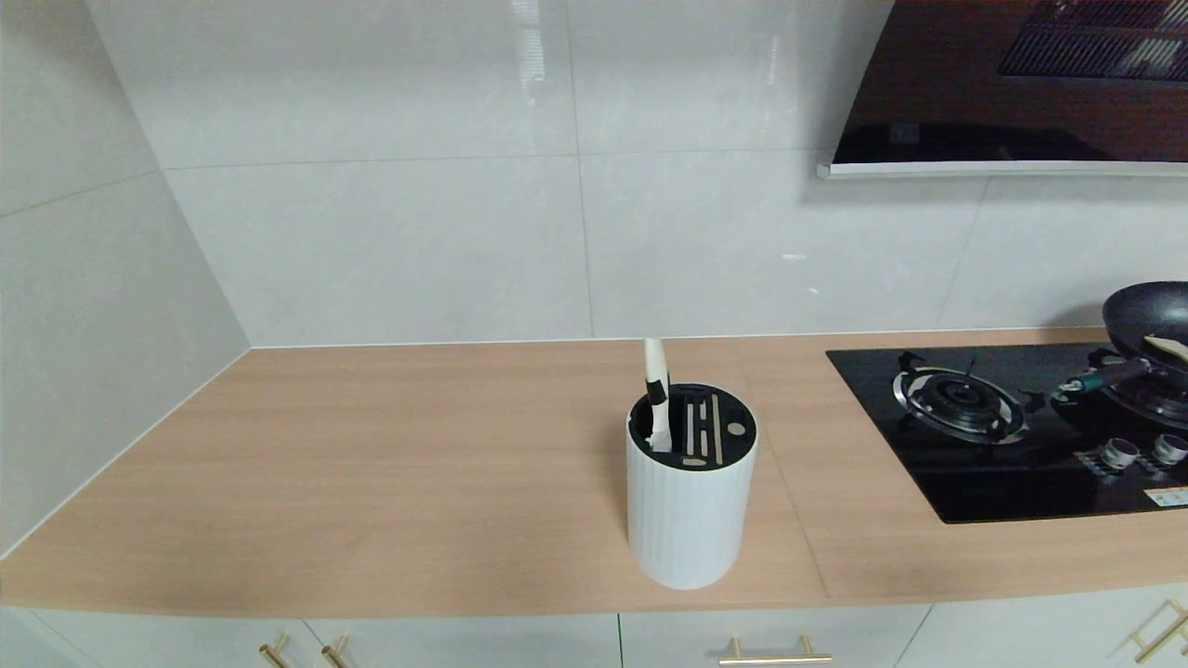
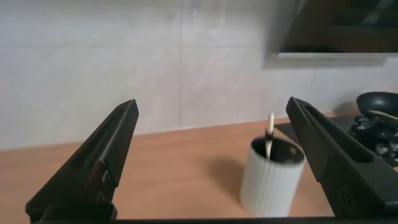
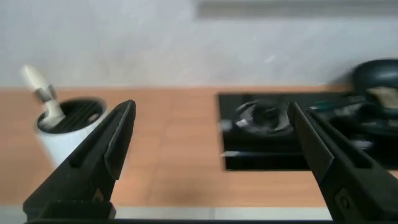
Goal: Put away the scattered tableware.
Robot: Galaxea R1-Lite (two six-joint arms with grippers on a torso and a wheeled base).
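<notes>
Table (image 1: 418,464): wood-topped, runs along the tiled wall. Black hob (image 1: 965,482) set in at the right end, dark pan (image 1: 1142,315) on its far-right burner.

Holder (image 1: 691,520): white ribbed cylinder with a black slotted top. It stands on the table near the front edge, a little right of centre and just beside the hob, not touching it.

Left tool (image 2: 211,104): fingers wide apart, nothing between them. It hangs above the table and faces the holder.

Right tool (image 3: 210,106): fingers likewise wide apart, empty, looking over holder and hob.

Utensil (image 1: 656,390): white handle with a dark band, seated in a slot on the holder's left side. Long axis near upright, leaning slightly back.

Judgement: this piece is already stowed. The holder lies ahead of both tools and between them; cannot tell which arm is nearer. Any further grasp here would have to come from above, along the handle's upright axis.
</notes>
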